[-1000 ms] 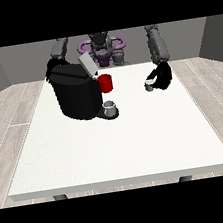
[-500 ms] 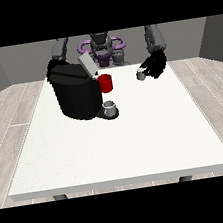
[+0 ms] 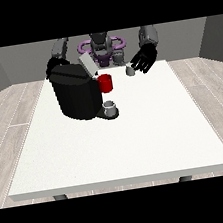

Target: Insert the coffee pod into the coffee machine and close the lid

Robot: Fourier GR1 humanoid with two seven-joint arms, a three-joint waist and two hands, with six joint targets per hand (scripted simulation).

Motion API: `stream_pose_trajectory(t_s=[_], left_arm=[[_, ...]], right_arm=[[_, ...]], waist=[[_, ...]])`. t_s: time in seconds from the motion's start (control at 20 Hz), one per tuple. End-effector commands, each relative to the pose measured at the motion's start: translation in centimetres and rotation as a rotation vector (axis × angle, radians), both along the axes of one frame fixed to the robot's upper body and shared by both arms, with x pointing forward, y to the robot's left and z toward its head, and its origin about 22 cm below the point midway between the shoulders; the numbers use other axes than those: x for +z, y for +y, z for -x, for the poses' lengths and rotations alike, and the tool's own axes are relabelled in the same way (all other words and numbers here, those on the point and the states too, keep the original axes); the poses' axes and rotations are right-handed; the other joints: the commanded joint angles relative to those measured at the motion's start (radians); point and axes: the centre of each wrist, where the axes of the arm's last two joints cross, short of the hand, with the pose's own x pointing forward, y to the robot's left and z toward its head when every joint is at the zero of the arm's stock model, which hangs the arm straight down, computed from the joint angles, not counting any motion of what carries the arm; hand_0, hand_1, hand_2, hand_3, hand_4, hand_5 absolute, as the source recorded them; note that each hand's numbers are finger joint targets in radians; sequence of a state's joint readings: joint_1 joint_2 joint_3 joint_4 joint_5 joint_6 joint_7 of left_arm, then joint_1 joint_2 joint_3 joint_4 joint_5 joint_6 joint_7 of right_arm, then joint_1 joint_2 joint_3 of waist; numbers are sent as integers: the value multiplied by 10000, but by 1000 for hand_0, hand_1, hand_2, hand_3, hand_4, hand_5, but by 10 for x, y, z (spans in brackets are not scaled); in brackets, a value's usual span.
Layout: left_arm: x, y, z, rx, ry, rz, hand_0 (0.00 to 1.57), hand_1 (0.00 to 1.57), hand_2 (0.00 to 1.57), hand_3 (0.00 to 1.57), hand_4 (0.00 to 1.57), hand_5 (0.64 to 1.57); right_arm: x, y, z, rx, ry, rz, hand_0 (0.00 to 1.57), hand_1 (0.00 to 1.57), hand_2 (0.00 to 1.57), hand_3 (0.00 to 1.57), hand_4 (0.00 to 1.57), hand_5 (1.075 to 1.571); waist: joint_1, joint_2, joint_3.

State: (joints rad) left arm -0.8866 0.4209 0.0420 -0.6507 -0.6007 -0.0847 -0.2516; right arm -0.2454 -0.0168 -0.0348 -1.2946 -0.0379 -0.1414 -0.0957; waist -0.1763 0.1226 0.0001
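The black coffee machine (image 3: 76, 94) stands on the white table (image 3: 138, 140) left of centre. Its grey lid (image 3: 87, 65) is tilted up and open above the red pod holder (image 3: 106, 83). The hand at the view's right (image 3: 143, 58) hovers above the table to the right of the machine. Its fingers are curled round the small grey coffee pod (image 3: 130, 70), which is a short way right of the open lid. The hand at the view's left (image 3: 52, 66) is mostly hidden behind the machine's top corner.
A small grey cup (image 3: 111, 107) sits on the machine's drip tray at its front. The table's back edge runs just behind the machine and both hands.
The hand at the view's right has lifted the coffee pod off the table and carried it up and leftward towards the machine's open lid. The other arm has not moved.
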Motion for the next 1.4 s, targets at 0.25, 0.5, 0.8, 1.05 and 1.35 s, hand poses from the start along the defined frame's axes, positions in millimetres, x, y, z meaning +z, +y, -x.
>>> stream_pose_trajectory(t_s=[0.25, 0.5, 0.8, 1.05, 1.35], left_arm=[[72, -22, -20, 286, -772, 388, 1248, 1248, 1292, 1237, 515, 1571], [121, -14, -22, 127, -1561, 554, 1255, 1255, 1287, 1219, 471, 1571], [132, -11, -25, 718, -1880, 498, 1282, 1282, 1329, 1263, 517, 1571], [140, -7, -24, 474, -1662, 362, 1277, 1277, 1303, 1236, 488, 1571], [121, -31, -29, 473, -1301, 296, 1305, 1305, 1326, 1229, 500, 1571]], right_arm=[[21, -3, -17, 30, -427, 224, 0, 0, 0, 0, 492, 1571], [25, -14, -22, -29, -935, 80, 0, 0, 0, 0, 514, 1571], [46, 20, -19, 609, -1342, 341, 0, 0, 0, 0, 483, 1571], [41, 4, -19, 104, -1235, 495, 0, 0, 0, 0, 519, 1571], [44, 3, -20, 222, -1161, 148, 0, 0, 0, 0, 530, 1571]], waist=[[-415, 472, 1], [-641, 950, 4], [-1450, 1331, -1], [-1093, 1172, 1], [-1239, 1162, 2]])
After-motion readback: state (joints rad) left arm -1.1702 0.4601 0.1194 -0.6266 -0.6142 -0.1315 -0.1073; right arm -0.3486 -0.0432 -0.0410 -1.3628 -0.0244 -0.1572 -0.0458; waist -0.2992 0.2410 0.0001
